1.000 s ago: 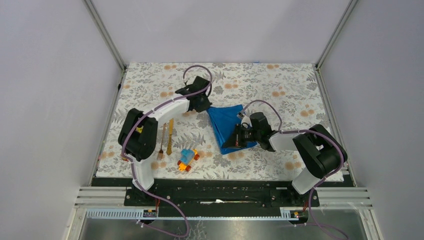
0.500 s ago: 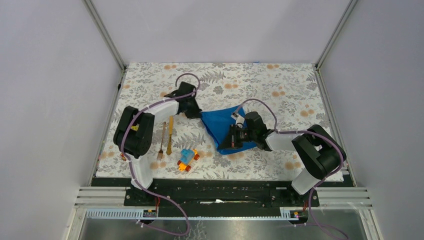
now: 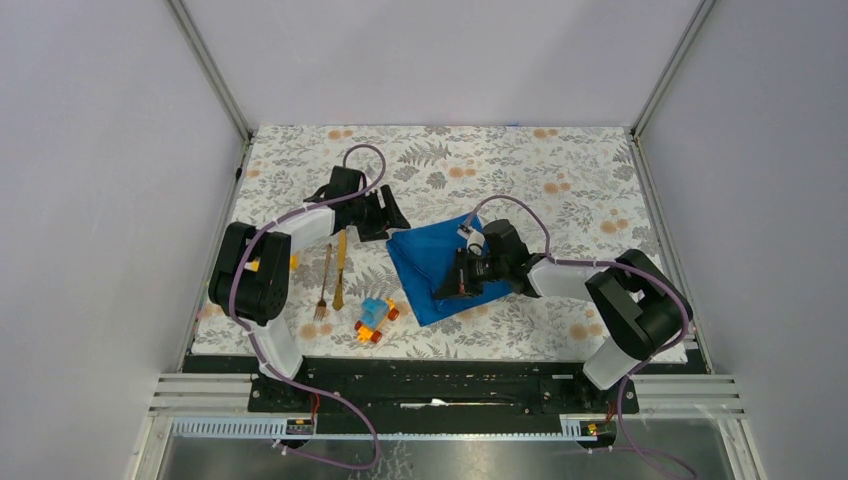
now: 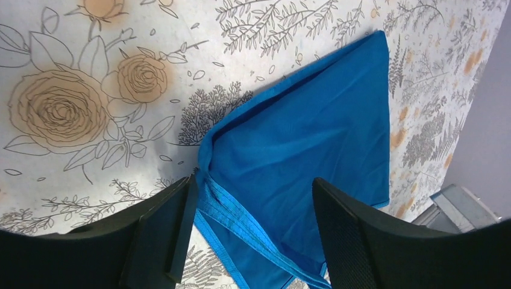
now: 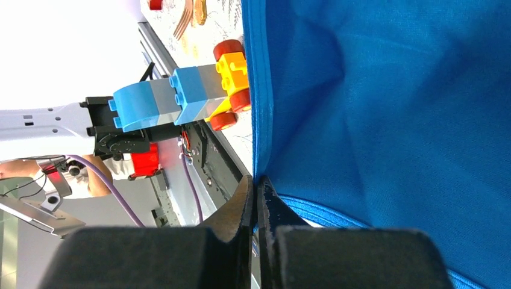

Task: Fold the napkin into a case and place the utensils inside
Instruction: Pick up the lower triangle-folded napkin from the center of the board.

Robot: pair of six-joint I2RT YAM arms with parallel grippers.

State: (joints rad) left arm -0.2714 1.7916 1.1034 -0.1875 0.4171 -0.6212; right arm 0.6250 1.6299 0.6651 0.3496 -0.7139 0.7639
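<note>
- Napkin (image 3: 415,275) is lying folded over itself near the middle of the counter (image 3: 560,170), a little toward the near edge. It is showing as a flat blue shape with straight sides.
- In the left wrist view the napkin (image 4: 307,138) is showing more than one layer, with stitched hems running stacked along its lower edge.
- Right fingers (image 3: 452,287) are reaching over the napkin's near half from the right side.
- In the right wrist view the right fingers (image 5: 256,205) are pressing tightly together and pinching the napkin (image 5: 391,90) at its hem, where the cloth is gathering into a crease.
- Left fingers (image 3: 385,215) are hanging at the napkin's far left corner.
- In the left wrist view the left fingers (image 4: 355,235) are standing wide apart and gripping nothing. The folded corner of the cloth is lying on the counter between them, just beside the left-hand one.
- Fork (image 3: 323,283) and knife (image 3: 340,268) are lying side by side on the counter to the left of the napkin and apart from it. The fork is on the outer side, with its tines pointing toward the near edge.
- Toy car (image 3: 375,320), built of blue, yellow and orange blocks, is sitting close to the near edge between the knife and the napkin.
- From the right wrist the toy car (image 5: 181,96) is showing right beside the napkin's edge; whether it is touching the cloth I cannot tell.
</note>
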